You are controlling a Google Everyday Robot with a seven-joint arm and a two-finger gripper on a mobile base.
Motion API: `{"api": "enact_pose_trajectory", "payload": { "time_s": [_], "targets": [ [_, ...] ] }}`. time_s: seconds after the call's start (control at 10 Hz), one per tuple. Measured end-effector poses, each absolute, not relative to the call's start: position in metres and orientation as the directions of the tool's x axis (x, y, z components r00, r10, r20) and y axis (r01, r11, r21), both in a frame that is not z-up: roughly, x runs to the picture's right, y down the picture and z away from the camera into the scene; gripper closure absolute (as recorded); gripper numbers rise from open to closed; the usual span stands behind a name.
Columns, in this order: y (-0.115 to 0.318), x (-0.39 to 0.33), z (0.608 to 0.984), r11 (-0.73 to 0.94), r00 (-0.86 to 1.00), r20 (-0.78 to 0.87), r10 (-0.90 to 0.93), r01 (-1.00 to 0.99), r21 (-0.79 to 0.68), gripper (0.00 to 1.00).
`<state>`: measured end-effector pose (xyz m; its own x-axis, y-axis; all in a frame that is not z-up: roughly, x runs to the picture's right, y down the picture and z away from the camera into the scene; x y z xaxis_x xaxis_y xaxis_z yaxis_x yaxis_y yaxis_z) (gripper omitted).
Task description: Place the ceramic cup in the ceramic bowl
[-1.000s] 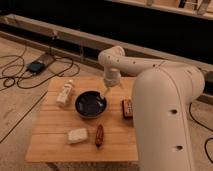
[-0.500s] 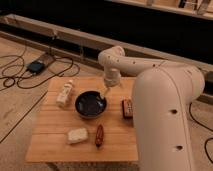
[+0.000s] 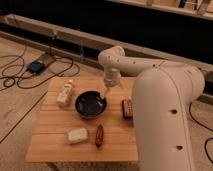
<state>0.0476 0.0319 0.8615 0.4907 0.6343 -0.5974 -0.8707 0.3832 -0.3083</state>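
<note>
The dark blue-black ceramic bowl [image 3: 90, 105] sits on the wooden table [image 3: 50, 145], left of centre. My gripper [image 3: 106, 92] hangs from the white arm [image 3: 150, 70] just above the bowl's far right rim. A small pale shape shows at the gripper's tip; I cannot tell whether it is the white ceramic cup. No cup stands anywhere else that I can see on the table.
A cream bottle [image 3: 65, 93] lies left of the bowl. A pale rectangular block [image 3: 77, 135] and a reddish-brown bar [image 3: 99, 135] lie in front of it. A red-brown packet [image 3: 127, 107] lies to its right. Cables and a dark box [image 3: 36, 66] are on the floor at left.
</note>
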Motion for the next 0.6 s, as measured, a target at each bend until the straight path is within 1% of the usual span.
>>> {"api": "enact_pose_trajectory", "payload": {
  "time_s": [0.3,0.6],
  "targets": [
    [0.031,0.048,0.861,0.384,0.491,-0.597,0.635,-0.871,-0.308,0.20],
    [0.025,0.060,0.837,0.357,0.451,-0.611,0.651,-0.892,-0.278,0.20]
  ]
}}
